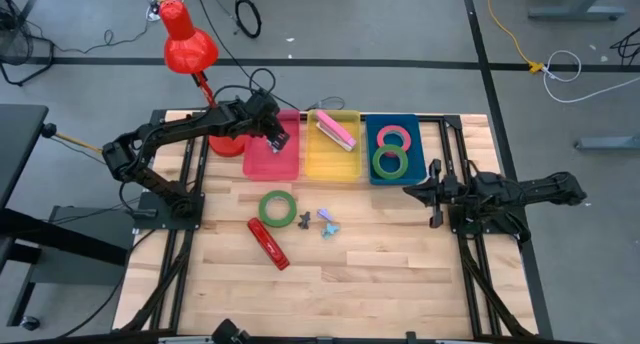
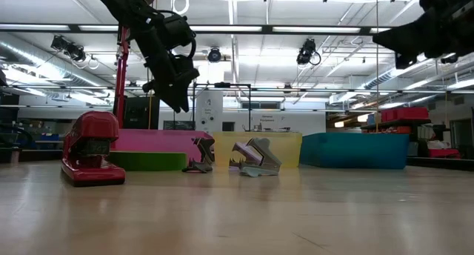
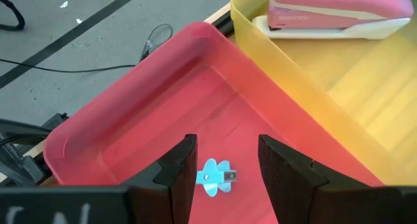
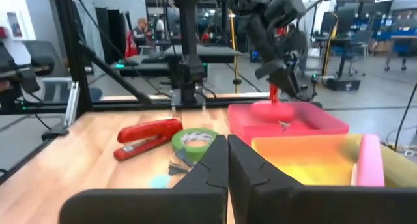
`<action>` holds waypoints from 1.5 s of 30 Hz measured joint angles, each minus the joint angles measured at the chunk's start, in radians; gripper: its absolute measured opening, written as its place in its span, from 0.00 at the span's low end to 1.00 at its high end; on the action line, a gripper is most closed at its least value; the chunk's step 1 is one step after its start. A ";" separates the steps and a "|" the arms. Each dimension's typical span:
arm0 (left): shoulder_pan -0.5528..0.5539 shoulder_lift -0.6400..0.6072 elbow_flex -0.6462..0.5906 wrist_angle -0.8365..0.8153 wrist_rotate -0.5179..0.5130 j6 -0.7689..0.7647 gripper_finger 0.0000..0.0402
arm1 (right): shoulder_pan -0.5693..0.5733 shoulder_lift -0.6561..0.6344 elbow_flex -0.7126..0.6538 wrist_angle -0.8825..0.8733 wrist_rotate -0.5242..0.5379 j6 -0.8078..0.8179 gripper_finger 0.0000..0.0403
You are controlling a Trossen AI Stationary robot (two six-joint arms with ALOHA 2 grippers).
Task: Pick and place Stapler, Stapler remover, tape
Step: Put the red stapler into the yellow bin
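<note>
My left gripper (image 1: 277, 139) (image 3: 227, 149) hangs open above the red tray (image 1: 262, 164). A light blue stapler remover (image 3: 215, 178) lies on that tray's floor, below the gap between the fingers and clear of them. A pink stapler (image 1: 337, 131) lies in the yellow tray (image 1: 333, 164). A pink and a green ring of tape (image 1: 392, 151) lie in the blue tray (image 1: 412, 124). Flat on the table are a green tape ring (image 1: 277, 207), a red stapler (image 1: 268, 243) and three more stapler removers (image 1: 304, 220) (image 1: 327, 222). My right gripper (image 1: 410, 191) (image 4: 227, 152) is shut and empty.
The three trays stand side by side along the far part of the table. A red desk lamp (image 1: 188, 44) rises at the far left, behind my left arm. Bare wood lies along the near edge (image 1: 380, 294). My right arm is drawn back at the right side.
</note>
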 joint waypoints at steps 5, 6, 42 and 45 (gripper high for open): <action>0.000 0.000 0.000 0.040 0.000 -0.001 0.42 | 0.000 -0.018 0.000 -0.028 -0.008 0.011 0.00; 0.000 0.000 0.000 0.044 0.000 -0.002 0.42 | 0.000 -0.018 0.000 -0.027 -0.011 0.010 0.00; 0.000 0.000 0.000 0.047 0.031 0.000 0.42 | 0.000 -0.081 -0.111 0.168 -0.240 0.063 0.00; 0.000 0.000 0.000 0.047 0.031 0.000 0.42 | 0.000 -0.082 -0.111 0.170 -0.244 0.060 0.00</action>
